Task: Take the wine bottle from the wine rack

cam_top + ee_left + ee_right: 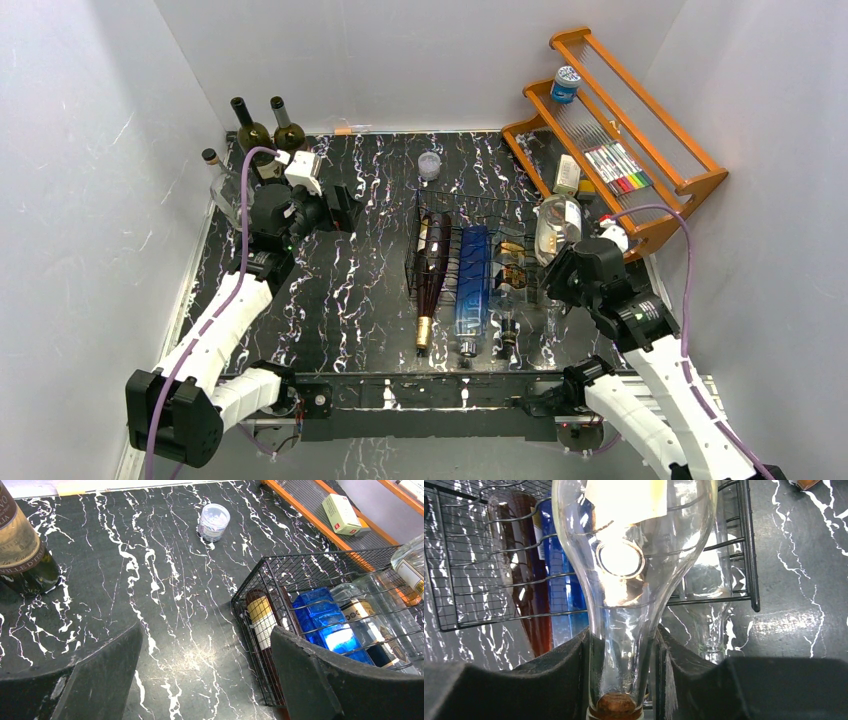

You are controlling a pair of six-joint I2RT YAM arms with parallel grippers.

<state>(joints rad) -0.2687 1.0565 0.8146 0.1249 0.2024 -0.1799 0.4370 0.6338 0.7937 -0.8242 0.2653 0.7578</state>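
Right gripper [621, 647] clenched on neck of clear wine bottle [634, 555], cork end between its fingers. Bottle held over right end of wine rack [415, 270], near orange shelf [700, 183]. Left gripper [207, 652] spread wide, holding nothing, left of rack.

Wine rack [248, 581] is thin black metal wire, clear wine bottle [634, 555] is smooth glossy glass, tabletop [150, 605] looks like shiny black marble.

Bright, even light from overhead; the white walls [80, 150] wash out with only faint shadows; the table [195, 655] carries a dull sheen; a hot glare spot blooms on the bottle [620, 559], its upper part overexposed; focus mostly sharp.
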